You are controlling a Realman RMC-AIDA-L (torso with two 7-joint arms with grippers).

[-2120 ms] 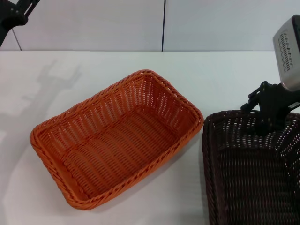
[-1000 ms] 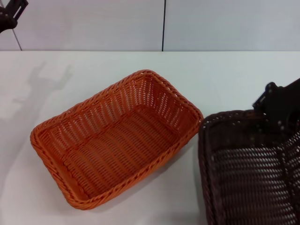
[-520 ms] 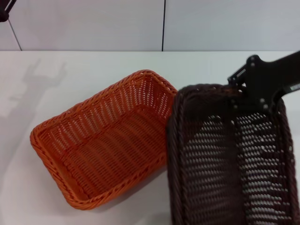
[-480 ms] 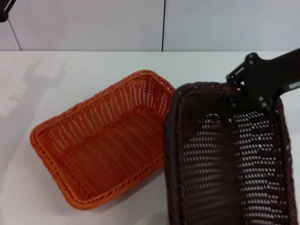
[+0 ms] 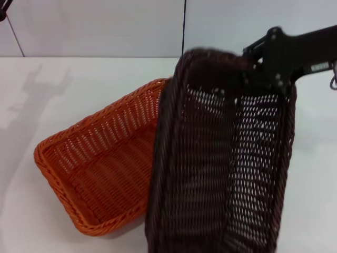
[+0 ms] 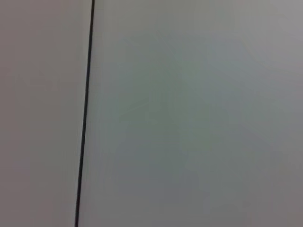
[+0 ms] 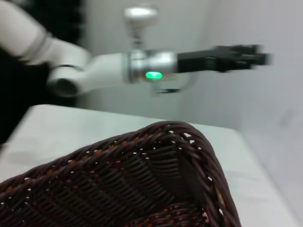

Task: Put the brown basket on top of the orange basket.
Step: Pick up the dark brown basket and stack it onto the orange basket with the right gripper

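The brown basket [image 5: 210,168] hangs in the air, tilted steeply, with its open side towards me. My right gripper [image 5: 263,71] is shut on its far rim and holds it up. Its left part overlaps the right end of the orange basket [image 5: 95,158], which sits on the white table [image 5: 79,79] at centre left. The brown basket's rim and inside fill the lower part of the right wrist view [image 7: 132,189]. My left gripper [image 7: 236,56] is raised far off at the table's back left; only its edge shows in the head view [image 5: 2,11].
A white wall with a dark vertical seam [image 5: 184,26] stands behind the table. The left wrist view shows only that wall and seam [image 6: 85,113]. Bare table [image 5: 316,158] lies to the right of the brown basket.
My right gripper has lifted the brown basket off the table at the right, tilted it up and carried it left, so it now covers the orange basket's right end. The orange basket has not moved.
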